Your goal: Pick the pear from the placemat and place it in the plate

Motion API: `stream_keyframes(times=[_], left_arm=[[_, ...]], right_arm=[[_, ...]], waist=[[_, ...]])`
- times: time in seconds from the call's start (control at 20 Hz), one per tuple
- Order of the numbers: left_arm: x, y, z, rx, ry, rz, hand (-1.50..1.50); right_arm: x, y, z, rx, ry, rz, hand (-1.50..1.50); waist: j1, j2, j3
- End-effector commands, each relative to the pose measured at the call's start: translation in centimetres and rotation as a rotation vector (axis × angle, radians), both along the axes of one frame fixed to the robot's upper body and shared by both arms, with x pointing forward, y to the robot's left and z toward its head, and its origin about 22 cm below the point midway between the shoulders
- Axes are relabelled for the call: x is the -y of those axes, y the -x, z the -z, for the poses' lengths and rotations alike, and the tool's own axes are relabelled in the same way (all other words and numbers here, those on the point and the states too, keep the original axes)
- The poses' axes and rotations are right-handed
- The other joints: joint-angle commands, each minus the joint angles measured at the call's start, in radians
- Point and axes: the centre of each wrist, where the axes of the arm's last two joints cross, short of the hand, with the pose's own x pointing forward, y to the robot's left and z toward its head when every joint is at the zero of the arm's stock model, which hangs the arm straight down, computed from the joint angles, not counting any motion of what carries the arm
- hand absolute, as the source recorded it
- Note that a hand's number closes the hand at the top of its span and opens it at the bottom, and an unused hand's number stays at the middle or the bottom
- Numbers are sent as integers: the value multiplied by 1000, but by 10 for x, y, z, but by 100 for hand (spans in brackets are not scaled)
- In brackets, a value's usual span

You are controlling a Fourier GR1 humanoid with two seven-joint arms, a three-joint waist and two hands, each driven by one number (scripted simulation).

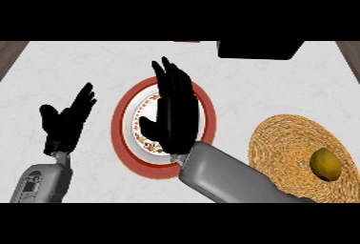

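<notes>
A yellow-green pear [326, 164] lies on the round woven placemat [281, 143] at the right of the counter. Left of it stands a white plate [126, 114] with a red rim and a patterned border. My right hand [172, 112] is open, fingers straight, and hovers over the plate, hiding much of its middle; it holds nothing. Its grey forearm runs down to the lower right, crossing the mat's near left edge. My left hand [67, 121] rests open at the left, fingers up, beside the plate.
A dark box-like object [256, 49] sits at the counter's far edge, right of centre. Brown floor shows past the white marble counter's left and right far corners.
</notes>
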Motion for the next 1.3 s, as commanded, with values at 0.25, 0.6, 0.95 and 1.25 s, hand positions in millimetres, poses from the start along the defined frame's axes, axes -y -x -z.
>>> stream_keyframes(times=[0.25, 0.6, 0.95, 1.25], left_arm=[[-4, 2, 0, 10, -2, -9, 0], [2, -4, -10, -2, 0, -23, 0], [-23, 18, -13, 4, -19, -42, 0], [-1, 10, -11, 5, -3, -45, 0]], right_arm=[[5, 19, -35, -114, -524, 17, -150], [9, 45, -12, -142, -588, -60, -150], [23, 51, 3, -97, -573, -34, -150], [44, 70, 14, -100, -547, -22, -150]], waist=[[-3, -1, 1], [-32, -1, 0], [-33, -3, 0], [-40, -3, 0]])
